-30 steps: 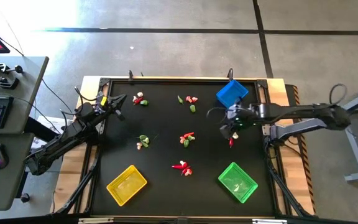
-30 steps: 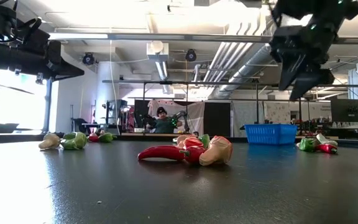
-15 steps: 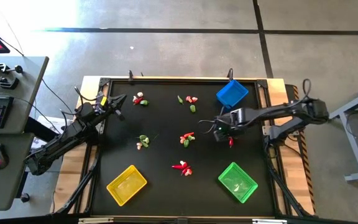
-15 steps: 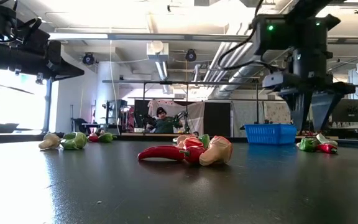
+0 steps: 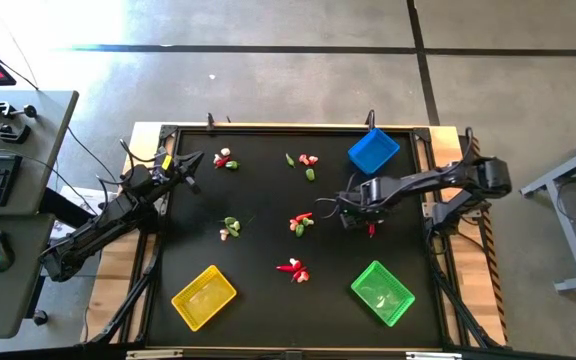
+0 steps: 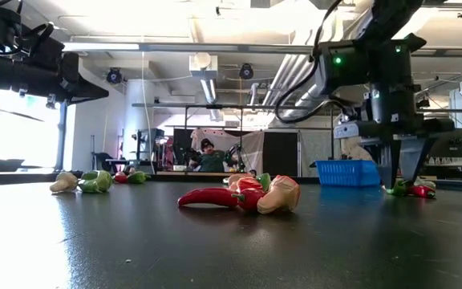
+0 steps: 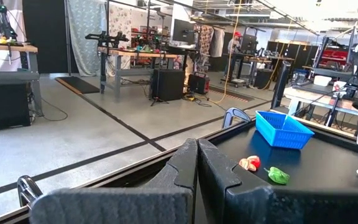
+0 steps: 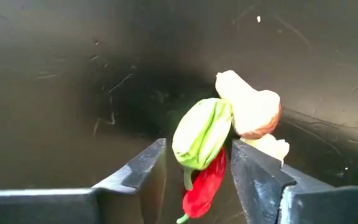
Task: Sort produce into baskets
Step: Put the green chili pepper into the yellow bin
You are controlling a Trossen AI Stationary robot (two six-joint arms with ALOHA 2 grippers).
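Partly hiding a red chili (image 8: pixel 202 187) beneath a green pod (image 8: pixel 201 133), beside a whitish bulb (image 8: pixel 250 111) mid-tabletop (image 5: pixel 258 190). Spreading right hand (image 8: pixel 197 171) open around pod, apparently untouched. Resting left hand (image 7: pixel 197 163) clenched at tabletop's edge.

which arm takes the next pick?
Right. Its claw is open, straddling a green pod on a red chili. The left claw sits shut at the table's far-left edge.
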